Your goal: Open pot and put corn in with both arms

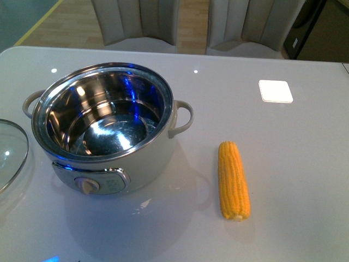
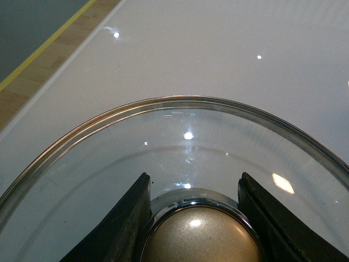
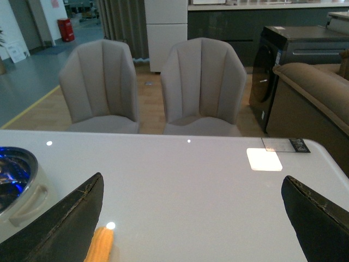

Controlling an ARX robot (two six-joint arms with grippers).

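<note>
Front view: corn (image 1: 234, 180) near pot (image 1: 154, 158)

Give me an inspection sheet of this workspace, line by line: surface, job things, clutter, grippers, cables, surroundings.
Surface: glossy white table, light glare spots.
Job's things: large white electric pot with steel bowl, uncovered, nothing inside; yellow corn cob lying to its right, apart; steel-rimmed glass lid flat on the table, left of pot.
Clutter: small white square, far right, is only glare.
Grippers: left gripper straddles lid's gold knob, grip uncertain; right gripper open, high above the table.
Cables: nothing seen.
Surroundings: two beige padded chairs behind the table.
</note>
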